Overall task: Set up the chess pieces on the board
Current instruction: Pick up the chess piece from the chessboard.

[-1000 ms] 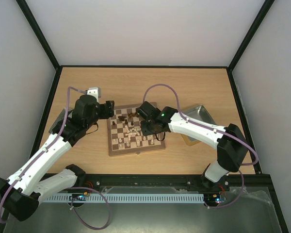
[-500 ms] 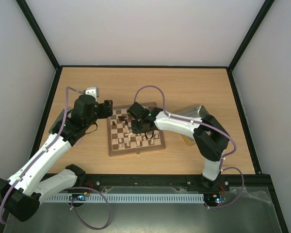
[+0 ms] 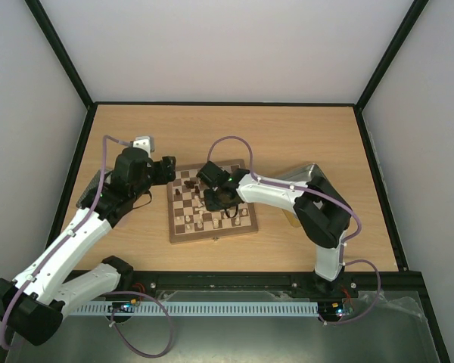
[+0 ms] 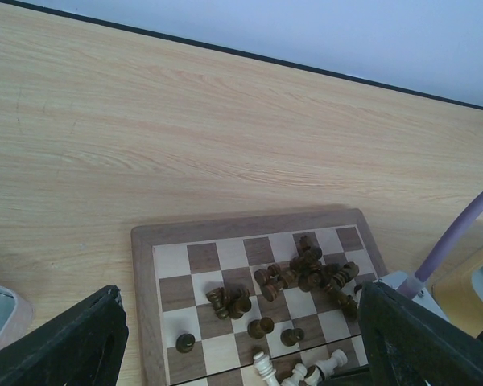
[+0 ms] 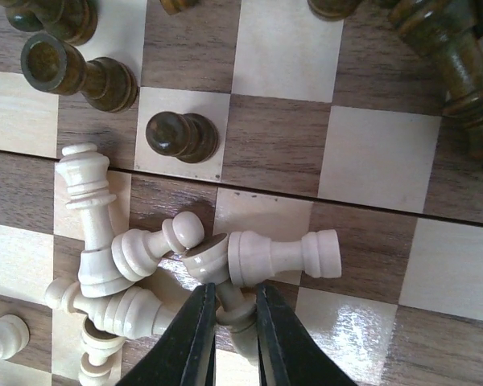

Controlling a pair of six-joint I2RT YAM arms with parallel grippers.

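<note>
The board (image 3: 212, 236) lies mid-table with the chess pieces scattered on it. Dark brown pieces (image 4: 310, 273) lie toppled on its far squares, and a heap of cream pieces (image 5: 105, 265) lies near the middle. My right gripper (image 5: 235, 304) points down into that heap, its fingers (image 5: 200, 330) pressed on both sides of the neck of a lying cream piece (image 5: 240, 310). A cream rook (image 5: 282, 256) lies across that piece's base. From above, the right gripper (image 3: 214, 195) is over the board's centre. My left gripper (image 4: 241, 346) hovers open at the board's far left corner, holding nothing.
A grey metal tray (image 3: 312, 175) stands right of the board, partly under the right arm. Another tray's corner (image 4: 0, 315) shows at the left gripper's side. A purple cable (image 4: 459, 233) arcs past the board's right end. Black frame posts border the table.
The right arm swung left across the board and lowered into the cream heap, and its jaws narrowed onto a lying cream piece. The left arm has not moved.
</note>
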